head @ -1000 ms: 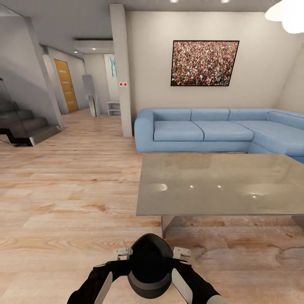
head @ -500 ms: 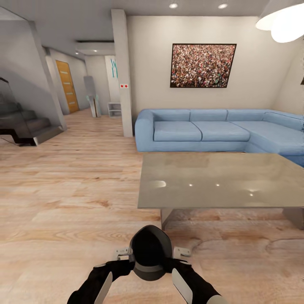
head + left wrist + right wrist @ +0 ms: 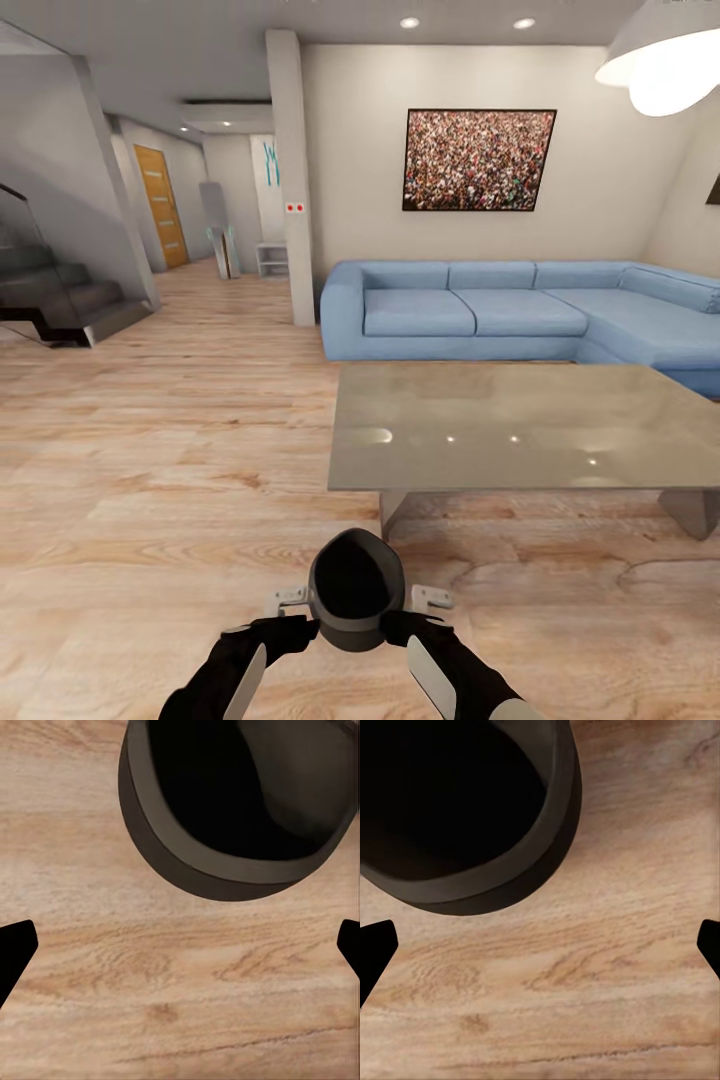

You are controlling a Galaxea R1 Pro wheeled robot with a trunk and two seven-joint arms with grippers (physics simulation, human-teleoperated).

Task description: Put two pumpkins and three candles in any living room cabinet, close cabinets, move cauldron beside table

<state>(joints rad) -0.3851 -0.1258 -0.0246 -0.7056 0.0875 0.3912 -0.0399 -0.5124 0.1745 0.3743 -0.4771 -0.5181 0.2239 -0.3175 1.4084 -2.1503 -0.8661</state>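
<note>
Cauldron between both claws

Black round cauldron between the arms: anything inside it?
The matte black cauldron shows only a dark hollow through its wide mouth; no object is visible, but its shadowed bottom cannot be made out.

The cauldron is matte black with a dark grey-brown band under its rim. The surface is glossy grey-olive, dotted with white light reflections. The floor is pale tan wood with darker brown grain. The sofa is light blue. The picture on the cream wall is a speckled red, white and dark pattern. The door is orange-brown.
</note>
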